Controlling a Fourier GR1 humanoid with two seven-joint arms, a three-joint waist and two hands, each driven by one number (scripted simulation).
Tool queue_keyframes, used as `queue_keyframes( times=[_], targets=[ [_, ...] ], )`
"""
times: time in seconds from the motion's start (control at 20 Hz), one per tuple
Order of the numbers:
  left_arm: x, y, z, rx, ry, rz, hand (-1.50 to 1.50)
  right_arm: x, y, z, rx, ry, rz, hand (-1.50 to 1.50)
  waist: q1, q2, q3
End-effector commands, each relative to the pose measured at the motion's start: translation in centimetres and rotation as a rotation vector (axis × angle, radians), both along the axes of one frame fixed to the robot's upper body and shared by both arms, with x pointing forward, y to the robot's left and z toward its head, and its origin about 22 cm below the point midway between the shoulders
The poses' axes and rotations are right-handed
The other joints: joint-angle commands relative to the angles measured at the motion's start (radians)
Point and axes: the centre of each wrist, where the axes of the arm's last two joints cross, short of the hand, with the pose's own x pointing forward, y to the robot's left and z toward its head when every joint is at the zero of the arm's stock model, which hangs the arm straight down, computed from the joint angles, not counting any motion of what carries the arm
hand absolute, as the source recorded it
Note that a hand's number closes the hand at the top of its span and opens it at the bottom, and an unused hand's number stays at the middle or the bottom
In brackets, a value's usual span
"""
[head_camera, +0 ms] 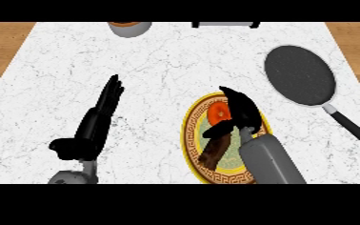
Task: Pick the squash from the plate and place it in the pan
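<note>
The orange squash (218, 112) lies on the upper part of a round plate (191, 145) with a yellow patterned rim, in front of centre. My right hand (243, 110) hovers over the plate, open. Its fingers run along the squash's right side and its thumb (216, 131) sticks out to the left just below it. I cannot tell whether they touch. A dark brown shape (214, 153) lies on the plate under the thumb. The dark round pan (299, 75) sits to the right, its black handle (343, 119) pointing toward the near right. My left hand (100, 117) rests open at the left, fingers up.
A grey bowl (131, 27) with something orange inside stands at the counter's far edge, left of centre. A dark-and-white object (225, 25) sits at the far edge near the middle. The white marble counter (169, 62) ends in wood at both far corners.
</note>
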Motion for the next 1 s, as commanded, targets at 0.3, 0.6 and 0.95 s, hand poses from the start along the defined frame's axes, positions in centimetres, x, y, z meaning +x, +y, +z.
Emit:
queue_keyframes(
  times=[0.3, 0.6, 0.95],
  targets=[
    [1.0, -1.5, 0.6, -0.004, -0.015, 0.005, 0.0, 1.1, 0.2, -1.5, -0.12, 0.018, 0.124, 1.5, -0.002, 0.003, 0.001],
    [-0.3, -0.9, -0.5, -0.006, -0.006, 0.006, 0.0, -0.3, 0.9, -1.3, -0.149, -0.097, 0.098, 1.5, -0.004, 0.001, 0.001],
    [-1.3, -0.5, -0.5, 0.014, 0.0, 0.004, 0.0, -3.1, -0.9, 2.0, -0.195, -0.338, 0.038, 1.5, -0.01, -0.002, 0.001]
  ],
)
